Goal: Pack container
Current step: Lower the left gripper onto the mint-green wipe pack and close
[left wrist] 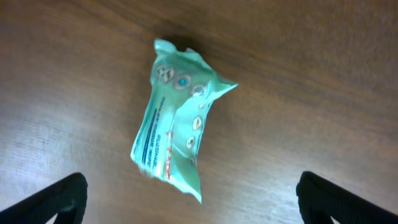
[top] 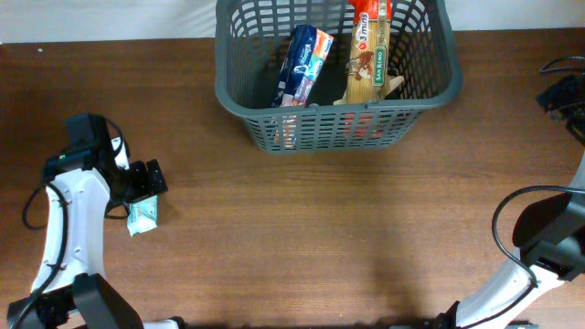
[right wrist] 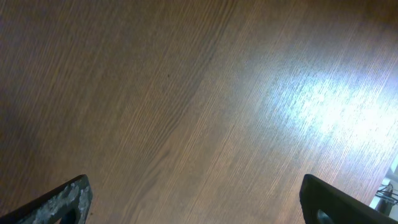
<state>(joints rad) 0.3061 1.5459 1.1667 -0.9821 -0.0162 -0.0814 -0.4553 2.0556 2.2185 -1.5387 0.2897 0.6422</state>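
The container [top: 247,102] is a large dark grey slotted basket at the top middle of the table. Inside it lie a blue packet [top: 304,64] and an orange-yellow pasta packet [top: 368,53]. A small mint-green packet [top: 143,215] lies flat on the table at the left. It also shows in the left wrist view [left wrist: 176,124]. My left gripper [left wrist: 189,202] is open just above and beside it, its fingers wide apart and empty. My right gripper [right wrist: 196,199] is open over bare wood, and its fingers show at the far right edge of the overhead view.
The right arm's white link [top: 539,251] curves along the table's right edge. Black cables [top: 562,91] lie at the far right. The wooden tabletop [top: 347,238] stretches between both arms.
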